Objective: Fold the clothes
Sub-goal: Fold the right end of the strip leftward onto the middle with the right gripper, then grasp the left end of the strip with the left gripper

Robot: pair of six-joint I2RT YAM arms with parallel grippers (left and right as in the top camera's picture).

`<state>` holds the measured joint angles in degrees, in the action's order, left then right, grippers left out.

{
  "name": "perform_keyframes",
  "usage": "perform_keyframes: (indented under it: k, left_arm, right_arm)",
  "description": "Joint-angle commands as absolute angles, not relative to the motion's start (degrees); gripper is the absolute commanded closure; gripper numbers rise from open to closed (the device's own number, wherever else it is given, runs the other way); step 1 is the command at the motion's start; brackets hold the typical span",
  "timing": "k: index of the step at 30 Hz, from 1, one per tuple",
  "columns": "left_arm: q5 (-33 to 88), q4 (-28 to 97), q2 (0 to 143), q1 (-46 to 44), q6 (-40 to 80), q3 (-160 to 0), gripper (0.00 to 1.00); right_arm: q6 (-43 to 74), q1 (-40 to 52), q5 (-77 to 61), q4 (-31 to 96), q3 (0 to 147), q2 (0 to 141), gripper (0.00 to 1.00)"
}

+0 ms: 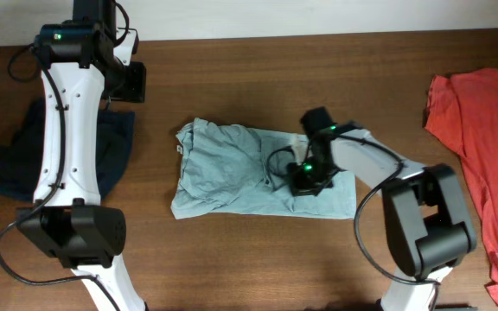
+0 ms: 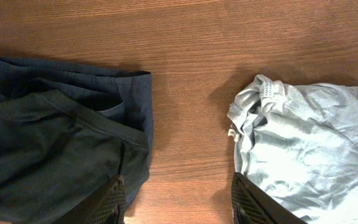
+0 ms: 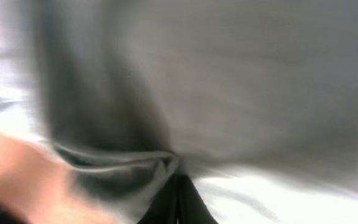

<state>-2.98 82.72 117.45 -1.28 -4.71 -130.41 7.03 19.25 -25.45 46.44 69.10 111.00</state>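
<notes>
A pale grey-blue T-shirt (image 1: 232,168) lies crumpled in the middle of the table, collar toward the left (image 2: 267,90). My right gripper (image 1: 305,180) is moving a pinched fold of its right part. In the right wrist view its fingers (image 3: 178,196) are together, with a fold of the grey fabric (image 3: 135,165) bunched at their tips. My left gripper (image 1: 128,82) hangs high at the back left. Its fingers (image 2: 114,202) stand open over bare wood, with nothing between them. A dark navy garment (image 2: 48,143) lies at the left, partly hidden under the left arm (image 1: 67,130).
An orange-red shirt (image 1: 482,130) is spread at the table's right edge. A strip of bare wooden table (image 2: 185,124) separates the navy garment from the T-shirt. The right arm's base (image 1: 367,309) stands at the front right.
</notes>
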Motion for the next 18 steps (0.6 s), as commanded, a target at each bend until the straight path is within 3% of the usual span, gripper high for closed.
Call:
perform_keyframes:
  k: [1,6,14,15,17,18]
  left_arm:
    - [-2.4,82.6,117.2,-1.3,-4.6,-131.4,0.45]
    - [-2.4,82.6,117.2,-1.3,-4.6,-131.4,0.44]
    - [0.6,83.4,117.3,-1.3,-4.3,-131.0,0.39]
    - [4.0,84.0,117.5,-1.3,-4.3,-130.0,0.39]
    - [8.5,84.2,117.6,-1.3,-4.2,-125.4,0.39]
    - [9.5,83.7,117.6,-1.3,-3.9,-123.2,0.39]
  right_arm:
    - [2.9,23.6,-34.1,45.6,70.6,110.9,0.96]
    - [-3.7,24.3,-32.6,48.1,74.6,109.2,0.96]
    - [2.4,14.7,-28.2,49.3,82.4,106.7,0.95]
    - [2.4,13.4,-28.2,50.2,82.4,106.7,0.91]
    - [2.4,10.1,-28.2,52.3,82.4,106.7,0.64]
    - [2.4,8.3,-28.2,53.1,82.4,106.7,0.60]
